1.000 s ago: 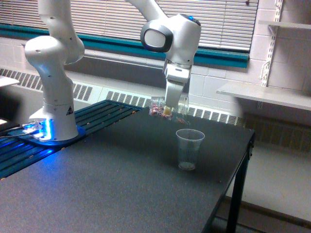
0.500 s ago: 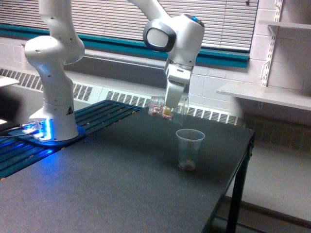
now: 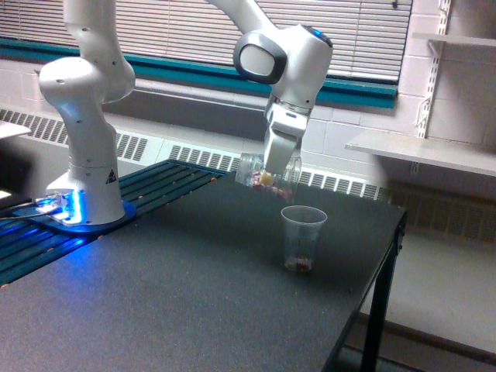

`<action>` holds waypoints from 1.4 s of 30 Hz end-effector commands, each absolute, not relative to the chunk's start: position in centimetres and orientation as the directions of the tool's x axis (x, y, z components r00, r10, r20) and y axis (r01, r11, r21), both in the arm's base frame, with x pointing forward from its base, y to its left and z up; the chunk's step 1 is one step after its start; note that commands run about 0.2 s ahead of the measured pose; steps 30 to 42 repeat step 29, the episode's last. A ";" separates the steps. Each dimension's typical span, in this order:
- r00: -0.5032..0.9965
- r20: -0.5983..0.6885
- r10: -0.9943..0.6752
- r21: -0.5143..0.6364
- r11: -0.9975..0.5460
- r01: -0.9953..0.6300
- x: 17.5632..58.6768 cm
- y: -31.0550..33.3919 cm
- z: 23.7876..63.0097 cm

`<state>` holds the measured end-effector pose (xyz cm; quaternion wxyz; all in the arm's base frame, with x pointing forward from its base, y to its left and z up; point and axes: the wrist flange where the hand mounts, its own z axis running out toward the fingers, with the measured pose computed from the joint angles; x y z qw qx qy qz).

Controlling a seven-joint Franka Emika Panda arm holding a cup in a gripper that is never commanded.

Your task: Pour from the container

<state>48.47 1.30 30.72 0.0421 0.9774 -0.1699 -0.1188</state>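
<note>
My gripper (image 3: 273,172) is shut on the small clear container (image 3: 259,175), which lies tipped on its side above the black table (image 3: 194,294). Its mouth points toward the exterior view's right, just above and left of the tall tapered clear cup (image 3: 302,237). Reddish-brown and pale pieces show inside the container near the fingers. The tapered cup stands upright on the table with a small heap of reddish pieces at its bottom.
The arm's white base (image 3: 85,186) stands at the exterior view's left beside blue slats (image 3: 155,182). The table's right edge (image 3: 387,256) drops off close to the cup. A wall shelf (image 3: 434,151) hangs at the right.
The gripper has shifted slightly right and tilted the container further. More pieces have collected at the bottom of the tapered cup.
</note>
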 end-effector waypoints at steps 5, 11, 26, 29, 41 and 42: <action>0.919 -0.240 -0.312 0.131 -0.949 -0.288 48.9 1.5 31.2; 0.919 -0.249 -0.305 0.134 -0.951 -0.279 48.9 1.6 31.3; 0.923 -0.242 -0.298 0.107 -0.954 -0.279 48.9 1.9 31.7; 0.923 -0.238 -0.302 0.107 -0.953 -0.284 48.8 1.9 31.8; 0.923 -0.238 -0.302 0.107 -0.953 -0.284 48.8 1.9 31.8; 0.923 -0.238 -0.302 0.107 -0.953 -0.284 48.8 1.9 31.8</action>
